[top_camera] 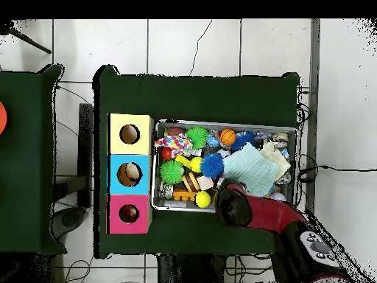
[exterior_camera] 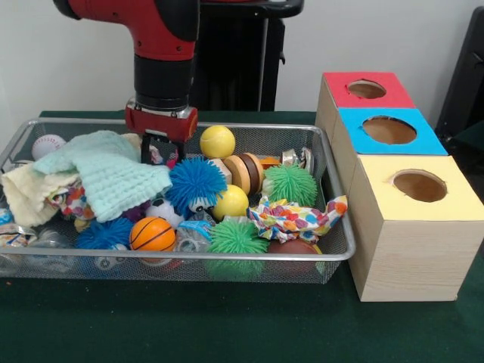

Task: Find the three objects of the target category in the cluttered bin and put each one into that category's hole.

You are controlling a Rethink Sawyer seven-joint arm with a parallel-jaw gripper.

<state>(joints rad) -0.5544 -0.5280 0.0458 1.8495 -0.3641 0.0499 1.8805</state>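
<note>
I see the bin (exterior_camera: 333,253) on the green table (exterior_camera: 227,325), beside three boxes (exterior_camera: 412,227), crammed with spiky balls, a mint cloth (exterior_camera: 106,178) and an orange ball (exterior_camera: 152,234). My gripper (exterior_camera: 160,155) hangs inside; its fingers are open.

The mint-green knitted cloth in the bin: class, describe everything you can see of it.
The mint-green knitted cloth is a soft, waffle-textured fabric, loosely folded and rumpled, lying on top of the clutter at one end of the wire mesh bin. It overlaps a pale yellow cloth and a patterned fabric. The gripper hangs at its far edge; contact cannot be told.
</note>
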